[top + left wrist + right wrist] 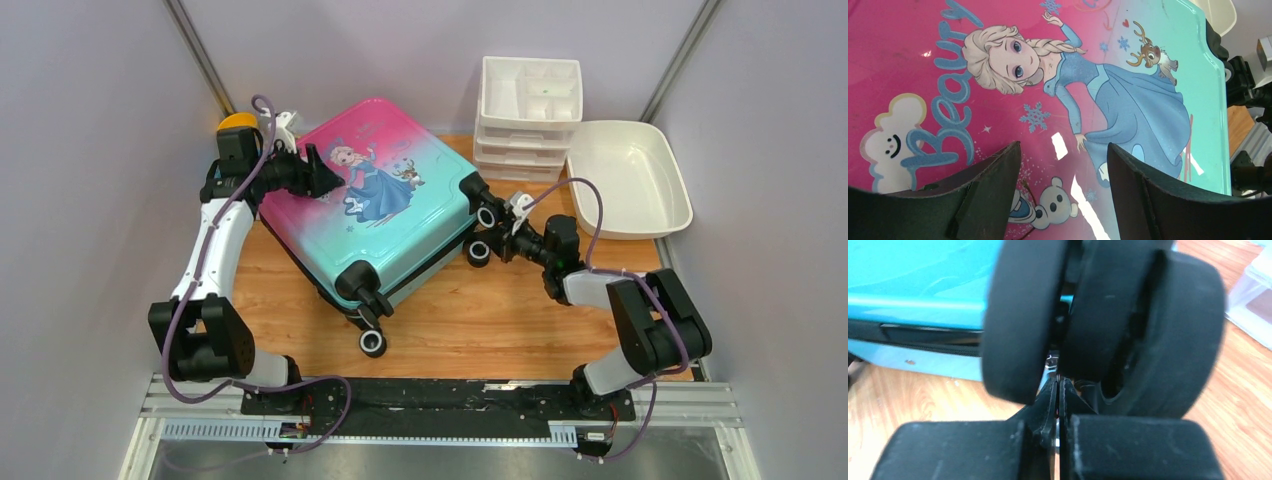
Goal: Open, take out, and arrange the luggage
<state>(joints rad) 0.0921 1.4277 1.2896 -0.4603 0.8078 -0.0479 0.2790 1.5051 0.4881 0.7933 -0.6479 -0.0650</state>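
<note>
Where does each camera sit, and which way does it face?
Top external: above and behind the robot, looking down on the table; left arm and right arm show.
Left wrist: looks along the open left claw onto the suitcase lid's princess print.
Right wrist: looks past the shut right claw at a caster wheel.
Shared: the suitcase, in all three.
</note>
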